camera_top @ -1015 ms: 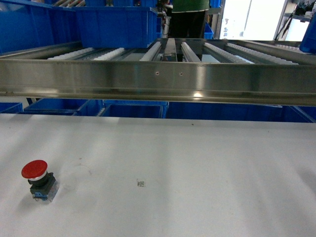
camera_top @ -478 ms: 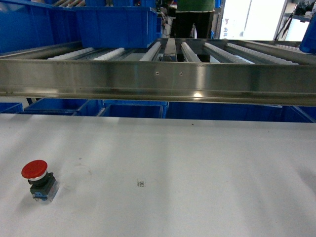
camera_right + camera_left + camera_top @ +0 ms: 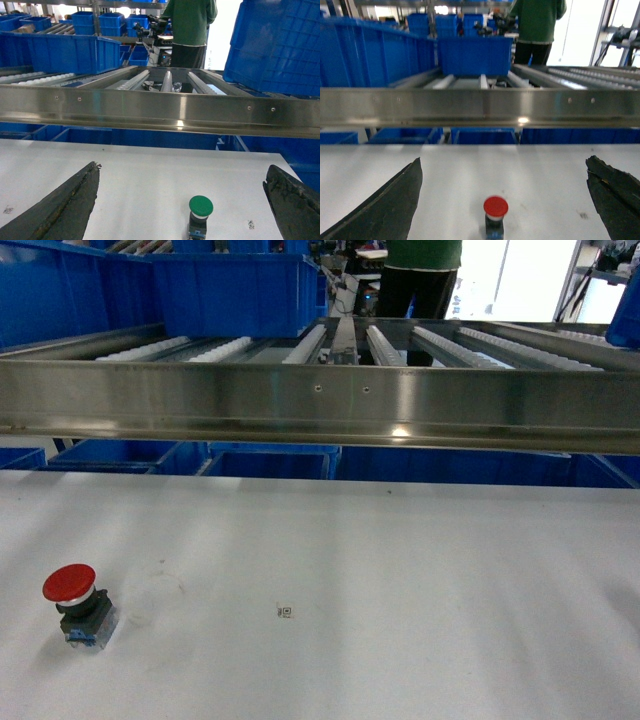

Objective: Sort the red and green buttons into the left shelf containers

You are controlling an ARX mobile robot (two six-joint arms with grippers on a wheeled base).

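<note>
The red button [image 3: 72, 600] stands upright on the white table [image 3: 420, 580] at the near left; neither gripper shows in the head view. In the left wrist view my left gripper [image 3: 504, 162] is open, its dark fingers [image 3: 385, 210] wide on either side of the red button [image 3: 495, 212], not touching it. In the right wrist view my right gripper [image 3: 183, 167] is open the same way around the green button [image 3: 200, 210], which stands upright. Two large blue containers [image 3: 235, 290] [image 3: 55, 295] sit on the roller shelf at the upper left.
A steel shelf rail [image 3: 320, 405] runs across in front of the rollers, above the table's far edge. More blue bins [image 3: 270, 460] stand under it. A person in green [image 3: 420, 275] stands behind the shelf. Another blue bin [image 3: 280, 45] hangs at the right.
The person in green behind the shelf has stepped to the right. The red button has stayed where it was on the table.
</note>
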